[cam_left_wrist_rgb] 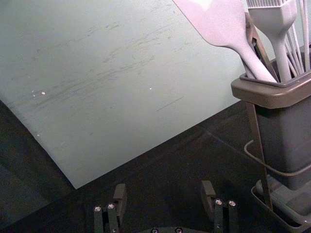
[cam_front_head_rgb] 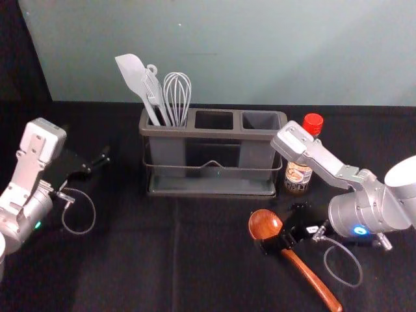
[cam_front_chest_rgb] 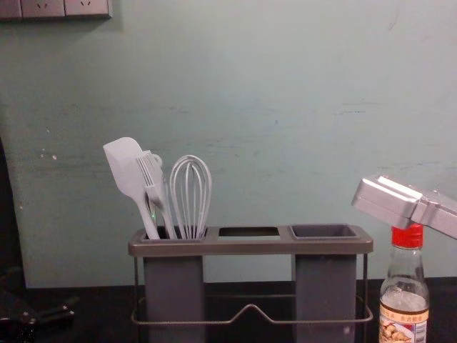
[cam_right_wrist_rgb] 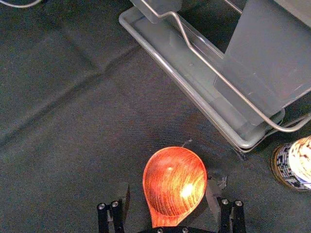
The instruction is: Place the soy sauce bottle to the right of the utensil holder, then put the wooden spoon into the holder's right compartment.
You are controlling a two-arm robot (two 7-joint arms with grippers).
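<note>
Presumably, the glossy red-brown wooden spoon, at the grey plastic holder's five o'clock, is light, stiff, slippery; grasp its neck; right tool astride, fingers apart; left tool idle at nine, likewise apart; red-capped glass bottle at three.

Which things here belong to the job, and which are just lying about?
Job:
utensil holder
soy sauce bottle, at its right
wooden spoon
right gripper, at the spoon

Just there:
spatula, brush, whisk in left compartment
left gripper, idle left of holder
</note>
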